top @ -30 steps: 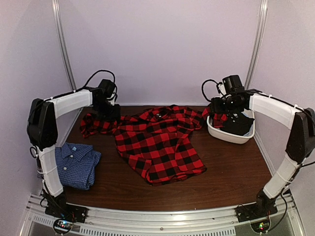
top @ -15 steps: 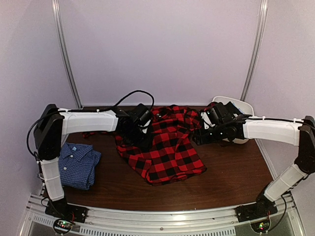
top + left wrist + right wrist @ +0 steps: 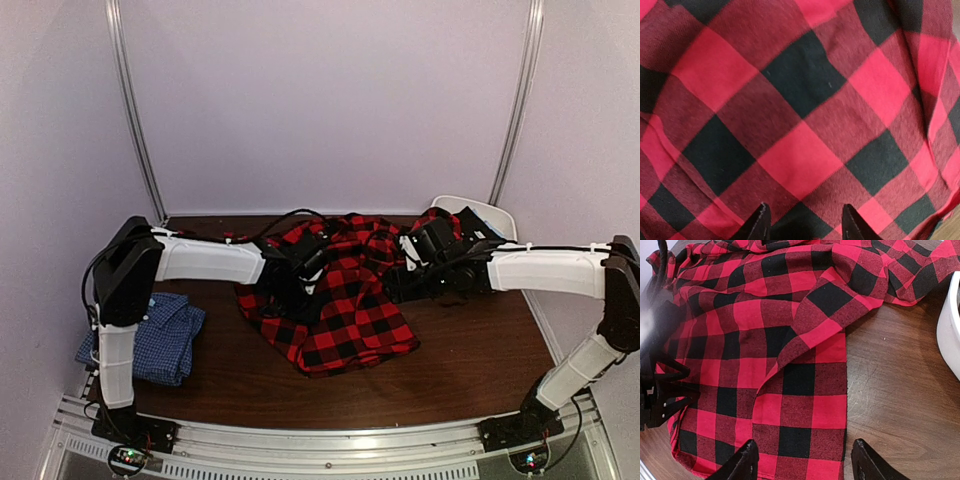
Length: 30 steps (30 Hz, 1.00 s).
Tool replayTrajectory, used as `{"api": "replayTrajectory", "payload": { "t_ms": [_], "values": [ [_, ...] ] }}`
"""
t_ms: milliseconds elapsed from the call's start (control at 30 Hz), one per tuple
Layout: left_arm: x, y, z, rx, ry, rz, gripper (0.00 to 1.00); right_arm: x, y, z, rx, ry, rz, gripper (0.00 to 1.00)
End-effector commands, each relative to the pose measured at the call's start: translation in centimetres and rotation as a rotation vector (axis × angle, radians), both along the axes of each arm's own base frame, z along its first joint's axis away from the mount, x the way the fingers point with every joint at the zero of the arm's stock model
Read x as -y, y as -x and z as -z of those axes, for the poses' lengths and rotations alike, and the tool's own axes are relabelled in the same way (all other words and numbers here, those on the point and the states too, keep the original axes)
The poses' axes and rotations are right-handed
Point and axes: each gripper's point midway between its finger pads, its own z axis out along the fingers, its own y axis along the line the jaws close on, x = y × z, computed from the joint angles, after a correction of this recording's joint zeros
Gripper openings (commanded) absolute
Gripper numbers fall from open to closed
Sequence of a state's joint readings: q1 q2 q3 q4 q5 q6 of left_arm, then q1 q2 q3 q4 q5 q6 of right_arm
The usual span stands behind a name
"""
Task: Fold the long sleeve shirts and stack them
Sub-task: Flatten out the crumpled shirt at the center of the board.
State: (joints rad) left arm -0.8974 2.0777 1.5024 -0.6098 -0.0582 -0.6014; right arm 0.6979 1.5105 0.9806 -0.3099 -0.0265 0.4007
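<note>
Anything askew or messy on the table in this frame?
Yes. The red plaid shirt lies diagonal to the near edge of the table. It is bunched up at its far end, and the right wrist view shows a raised crease running across it. The blue shirt sits folded at the left, neat by comparison.

A white plastic tub (image 3: 951, 325) sits on a dark brown wooden table (image 3: 900, 395), ahead and right of the right jaws.
</note>
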Motion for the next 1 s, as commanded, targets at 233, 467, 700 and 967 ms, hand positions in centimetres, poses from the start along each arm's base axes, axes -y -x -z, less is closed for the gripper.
{"api": "replayTrajectory", "payload": {
  "t_ms": [233, 467, 700, 967],
  "values": [
    [-6.5, 8.3, 0.4, -0.167, -0.026, -0.004, 0.26, -0.6, 0.4, 1.4, -0.002, 0.001, 0.008, 0.65],
    [-12.4, 12.2, -0.4, -0.205, -0.080, -0.099, 0.21, -0.9, 0.9, 3.2, -0.028, 0.023, -0.006, 0.65],
    [-14.3, 14.0, -0.7, -0.224, -0.043, -0.177, 0.16, -2.9, 2.5, 4.6, -0.060, 0.041, -0.070, 0.66],
    [-10.7, 11.3, -3.8, -0.136, 0.131, -0.199, 0.23, -5.0, 5.1, 7.2, -0.104, 0.095, -0.142, 0.64]
  ]
}}
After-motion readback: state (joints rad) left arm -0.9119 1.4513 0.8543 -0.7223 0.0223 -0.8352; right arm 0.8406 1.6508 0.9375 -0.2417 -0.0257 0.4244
